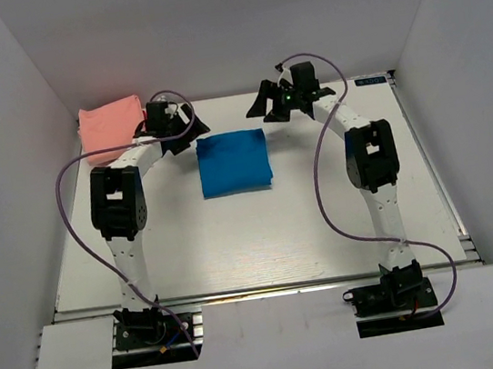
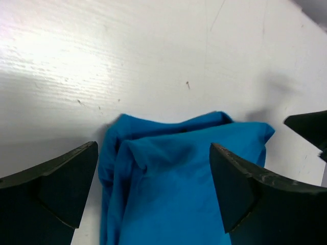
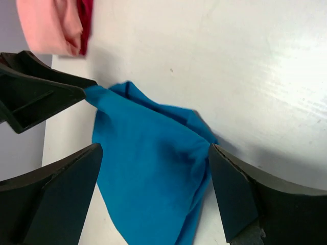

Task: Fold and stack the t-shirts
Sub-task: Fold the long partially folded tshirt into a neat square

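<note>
The bright blue t-shirt (image 1: 234, 161) lies folded into a square on the white table, mid-back. The salmon-pink t-shirt (image 1: 112, 128) lies folded at the back left corner. My left gripper (image 1: 185, 127) hangs open and empty just above the blue shirt's back left corner; its view shows the blue cloth (image 2: 173, 189) between the spread fingers (image 2: 240, 184). My right gripper (image 1: 270, 105) is open and empty above the blue shirt's back right corner; its view shows the blue cloth (image 3: 148, 173), the pink shirt (image 3: 51, 25) and the left gripper's fingers (image 3: 36, 94).
The table (image 1: 262, 228) is white, with a raised rail along the right edge (image 1: 432, 167) and grey walls on three sides. Purple cables (image 1: 72, 218) loop from both arms.
</note>
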`<state>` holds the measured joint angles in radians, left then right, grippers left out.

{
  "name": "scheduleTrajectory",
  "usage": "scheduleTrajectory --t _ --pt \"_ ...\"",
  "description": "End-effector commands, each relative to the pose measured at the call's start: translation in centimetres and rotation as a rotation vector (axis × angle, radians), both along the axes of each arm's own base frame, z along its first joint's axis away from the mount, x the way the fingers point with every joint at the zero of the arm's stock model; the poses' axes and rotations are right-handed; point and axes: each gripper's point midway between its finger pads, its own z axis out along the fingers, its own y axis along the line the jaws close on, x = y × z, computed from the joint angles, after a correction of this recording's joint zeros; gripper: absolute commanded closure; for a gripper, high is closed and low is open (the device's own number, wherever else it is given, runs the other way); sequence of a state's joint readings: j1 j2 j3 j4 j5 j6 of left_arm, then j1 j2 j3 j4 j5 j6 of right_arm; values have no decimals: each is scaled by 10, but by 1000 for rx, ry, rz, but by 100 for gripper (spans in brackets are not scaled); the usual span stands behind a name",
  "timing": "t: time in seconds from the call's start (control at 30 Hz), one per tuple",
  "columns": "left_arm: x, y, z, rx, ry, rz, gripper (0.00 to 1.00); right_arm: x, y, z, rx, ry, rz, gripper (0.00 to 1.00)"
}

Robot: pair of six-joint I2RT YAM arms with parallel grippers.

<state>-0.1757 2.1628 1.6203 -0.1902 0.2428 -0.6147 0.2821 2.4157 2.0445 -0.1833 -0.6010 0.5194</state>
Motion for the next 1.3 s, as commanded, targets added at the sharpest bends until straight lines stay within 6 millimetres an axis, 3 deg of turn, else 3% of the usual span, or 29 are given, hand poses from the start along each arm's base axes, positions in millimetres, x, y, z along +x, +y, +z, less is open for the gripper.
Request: scheduleTrajectory --t 0.0,0.03,0.07,0.1,0.13,0.17,0.23,0.27,0.4,0.47,0.5,0.57,0.63,0.67,0.7,0.73,0.77,0.8,0.83,0.9,0.93,0.97,1.03,1.13,1.2,1.27 --pt "18 8 72 -9 -161 20 0 18 -8 57 -15 -172 -21 10" --pt "16 9 76 -2 -169 14 0 13 -12 48 -31 -153 -23 10" --pt "12 8 78 -3 -176 -1 0 8 -13 72 -27 -197 -28 10" --pt "8 2 81 9 -196 -34 0 4 -13 72 -35 -208 -15 10" --pt "5 3 81 16 -203 -40 0 -7 -13 55 -49 -160 -8 10" --pt "-2 -11 92 6 -230 -97 0 -14 -14 68 -48 -172 -1 10" --pt "-10 -25 88 -11 -252 -175 0 -29 -12 58 -60 -140 11 10" --pt "-20 -42 95 -64 -273 -257 0 -32 -11 59 -56 -143 20 10" --pt "-22 -56 74 -80 -250 -321 0 -51 2 41 -28 -88 82 10" --pt "-21 -61 64 -80 -232 -330 0 -51 8 39 -19 -85 97 10" --pt "-19 -62 61 -80 -229 -330 0 -51 11 26 -17 -62 106 10" --pt "-13 -62 45 -73 -212 -321 0 -47 15 32 12 -76 126 10" --pt "-3 -58 37 -50 -201 -291 0 -44 25 19 23 -68 141 10" --pt "-4 -57 19 -41 -162 -283 0 -43 28 16 38 -59 153 10" --pt "1 -51 15 -35 -160 -267 0 -39 29 15 46 -57 148 10" --pt "1 -51 8 -34 -148 -267 0 -37 30 -6 46 -23 146 10" --pt "5 -46 7 -40 -143 -250 0 -37 32 -8 57 -16 154 10" --pt "6 -40 -8 -37 -117 -241 0 -34 33 -9 63 -17 148 10" --pt "6 -40 -16 -36 -103 -240 0 -31 32 -27 60 2 143 10" --pt "9 -41 -20 -42 -90 -235 0 -27 32 -34 70 19 130 10" --pt "8 -41 -34 -40 -65 -235 0 -28 33 -55 58 57 123 10" --pt "6 -43 -39 -49 -55 -246 0 -28 34 -59 60 71 122 10" --pt "4 -45 -43 -60 -50 -260 0 -27 32 -76 53 97 110 10" --pt "6 -47 -39 -69 -59 -270 0 -27 32 -81 50 108 111 10" --pt "4 -47 -30 -62 -62 -276 0 -26 32 -71 46 92 117 10" --pt "13 -47 -4 -50 -123 -278 0 -21 34 -39 52 31 127 10"
